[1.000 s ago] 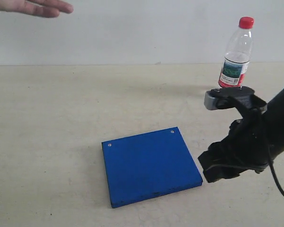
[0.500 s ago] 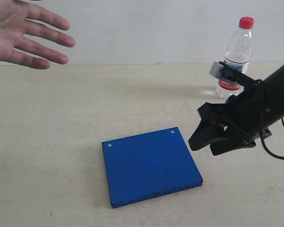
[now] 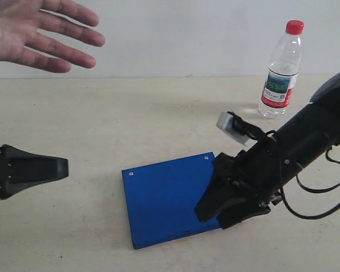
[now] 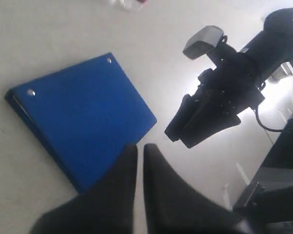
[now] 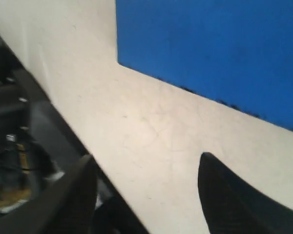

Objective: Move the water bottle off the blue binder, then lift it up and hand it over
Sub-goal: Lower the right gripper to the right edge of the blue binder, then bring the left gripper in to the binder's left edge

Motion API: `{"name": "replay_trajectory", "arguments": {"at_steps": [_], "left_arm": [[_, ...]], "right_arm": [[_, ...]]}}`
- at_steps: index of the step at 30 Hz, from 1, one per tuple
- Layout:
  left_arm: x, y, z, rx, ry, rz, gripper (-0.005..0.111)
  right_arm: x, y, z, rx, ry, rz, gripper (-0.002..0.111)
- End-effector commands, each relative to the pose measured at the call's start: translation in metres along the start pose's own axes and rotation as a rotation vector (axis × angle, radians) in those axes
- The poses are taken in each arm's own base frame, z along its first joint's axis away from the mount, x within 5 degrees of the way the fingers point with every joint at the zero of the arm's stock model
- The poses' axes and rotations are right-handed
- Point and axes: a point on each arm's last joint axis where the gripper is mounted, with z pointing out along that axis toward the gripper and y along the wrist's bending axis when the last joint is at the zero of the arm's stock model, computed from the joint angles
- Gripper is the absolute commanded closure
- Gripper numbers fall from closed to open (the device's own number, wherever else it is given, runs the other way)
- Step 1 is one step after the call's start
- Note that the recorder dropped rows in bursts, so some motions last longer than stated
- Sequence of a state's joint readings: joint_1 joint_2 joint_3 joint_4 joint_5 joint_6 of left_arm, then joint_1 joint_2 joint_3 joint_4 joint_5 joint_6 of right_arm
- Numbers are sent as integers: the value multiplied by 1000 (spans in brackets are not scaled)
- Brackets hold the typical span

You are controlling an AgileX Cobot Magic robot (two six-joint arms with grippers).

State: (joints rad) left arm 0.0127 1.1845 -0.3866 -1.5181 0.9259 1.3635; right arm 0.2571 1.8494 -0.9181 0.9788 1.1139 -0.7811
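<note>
Hovering at blue binder [image 3: 170,198] edge: right tool [image 5: 147,160] about half open, empty; left tool [image 4: 139,148] fingers all but touching, empty.
Upright, cap up, water bottle [image 3: 281,71] stands well beyond right tool; open hand [image 3: 39,31] above left tool.

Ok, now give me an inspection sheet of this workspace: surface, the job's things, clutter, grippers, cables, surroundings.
Surface: beige table, flat.
Job's things: water bottle stands upright at the far right, off the blue binder; the binder lies flat near the middle with nothing on it.
Clutter: nothing seen.
Grippers: left gripper shut, empty, at the table's left; right gripper open, empty, low by the binder's near right corner.
Cables: black cable hangs in a loop behind the right gripper.
Surroundings: pale wall behind; a person's open hand held out at the upper left.
</note>
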Motion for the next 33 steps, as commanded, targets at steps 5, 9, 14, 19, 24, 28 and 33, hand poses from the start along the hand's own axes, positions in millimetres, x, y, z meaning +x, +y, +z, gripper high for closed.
{"name": "replay_trajectory", "arguments": {"at_steps": [5, 9, 14, 19, 24, 28, 33], "left_arm": [[14, 62, 53, 120, 62, -63, 85], [12, 83, 75, 206, 82, -115, 53], [-3, 117, 101, 196, 104, -292, 45], [-32, 128, 115, 182, 72, -238, 47], [-59, 134, 149, -112, 189, -25, 47], [-75, 124, 161, -154, 344, 71, 47], [-67, 122, 170, -71, 453, 31, 47]], "right_arm": [[-5, 1, 18, 200, -18, -63, 53], [-3, 3, 18, 172, -9, -42, 53], [-3, 5, 19, 150, -4, -38, 53], [-5, 0, 21, 170, -19, -31, 53], [-4, -17, 37, 162, 44, 16, 53], [-11, -24, 35, 238, -25, 0, 53], [-33, -29, 26, 358, -177, -106, 53]]}}
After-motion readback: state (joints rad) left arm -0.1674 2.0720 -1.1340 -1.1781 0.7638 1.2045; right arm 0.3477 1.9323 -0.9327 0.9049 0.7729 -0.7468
